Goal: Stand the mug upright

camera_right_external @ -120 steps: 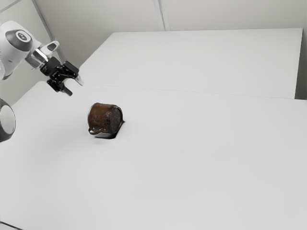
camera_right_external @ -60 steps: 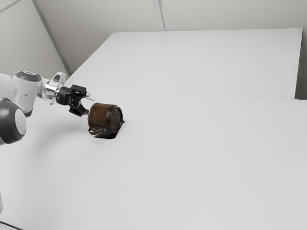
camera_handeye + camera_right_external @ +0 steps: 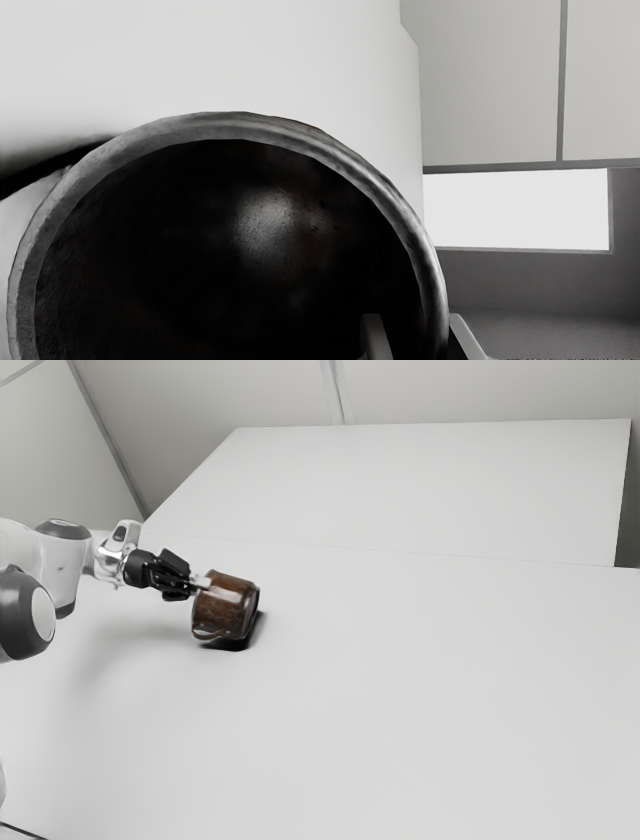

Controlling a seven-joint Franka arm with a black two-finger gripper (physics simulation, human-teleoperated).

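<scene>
The brown, rusty-looking metal mug lies on its side on the white table, its mouth toward the arm and its handle low on the near side. At its upper rim is my gripper, shut on the mug's wall. Looking into the dark mouth of the mug in the wrist view, I see the gripper with one finger inside and the other outside the rim. The inner finger's dark pad is hard to make out against the interior.
The white table extends well past the mug toward the exterior view's right. A second white surface lies behind it, with pale walls beyond. The mug's dark shadow falls beside its base.
My gripper came down to the mug, and its fingers have closed over the rim. The mug has shifted slightly toward the exterior view's right and tilted a little.
</scene>
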